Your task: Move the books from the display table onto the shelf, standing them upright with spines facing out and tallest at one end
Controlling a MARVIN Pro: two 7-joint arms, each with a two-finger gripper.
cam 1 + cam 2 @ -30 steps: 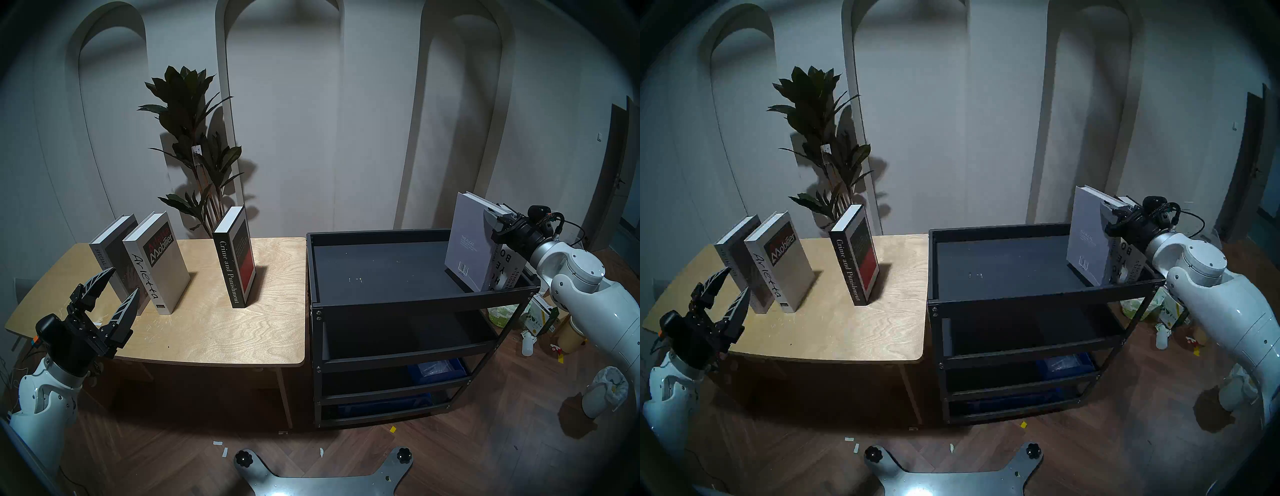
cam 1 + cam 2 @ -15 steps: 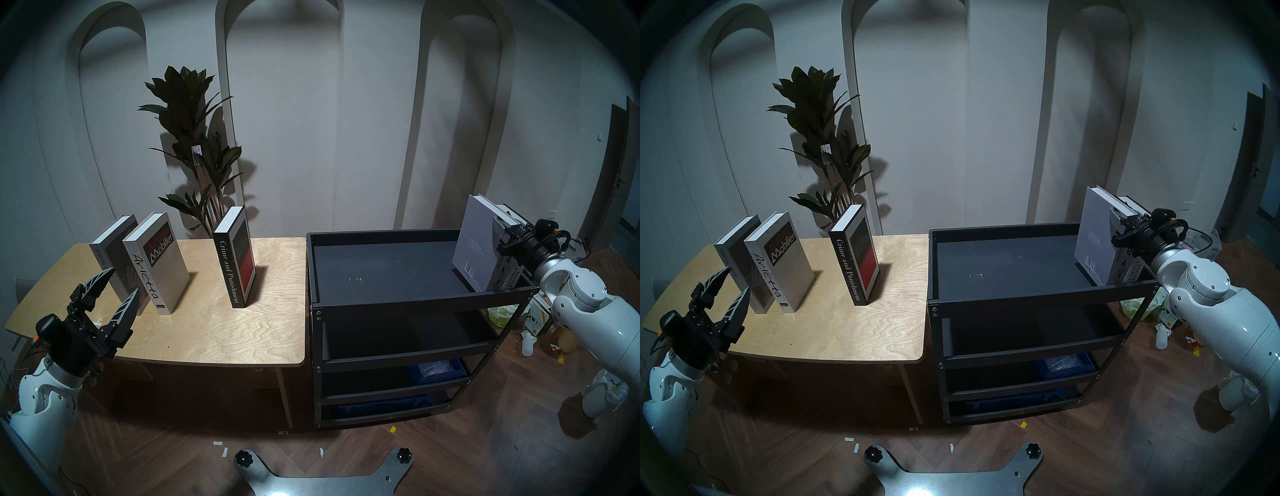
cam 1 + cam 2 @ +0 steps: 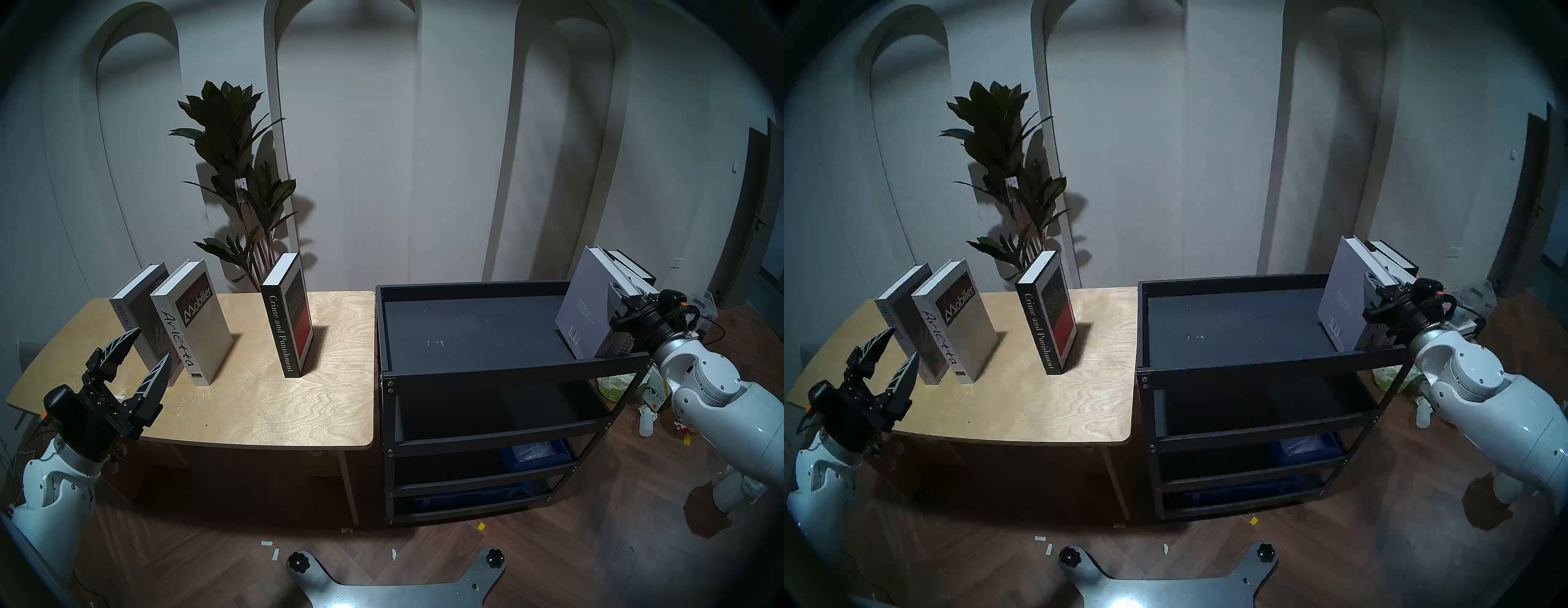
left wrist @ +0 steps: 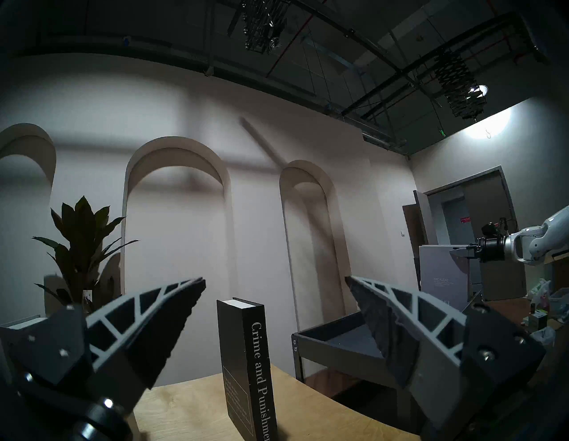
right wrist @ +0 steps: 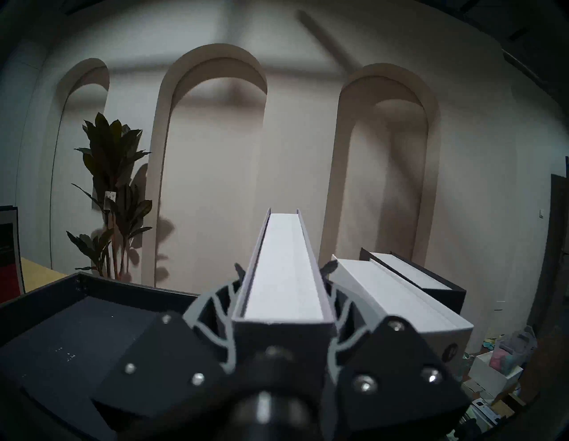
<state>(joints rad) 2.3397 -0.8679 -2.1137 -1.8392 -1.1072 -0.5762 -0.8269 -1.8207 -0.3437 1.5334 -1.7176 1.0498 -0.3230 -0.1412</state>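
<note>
pale grey covers mark the book [image 3: 583,310] that is clamped near its top by the right gripper [image 3: 620,293], one finger pressed on each cover, as is seen from the right wrist view [image 5: 284,277]. this book is held upright at the right end of the shelf [image 3: 509,369], on its dark top tray; whether its foot rests on the tray cannot be told. just to its right 2 more books are seen, a white one [image 5: 397,295] and a black one [image 5: 412,274], both standing on the same end of the tray and leaning away to the right.

3 books are left standing on the display table [image 3: 254,407]: the black crime and punishment [image 3: 287,316], apart from the others, and the grey arietta [image 3: 193,322] with the special issue [image 3: 135,310] close behind it, spines turned toward the front.

the left gripper [image 3: 140,361] is held with its jaws spread wide and nothing between them, above the table's near left corner and tilted up toward the books.
</note>
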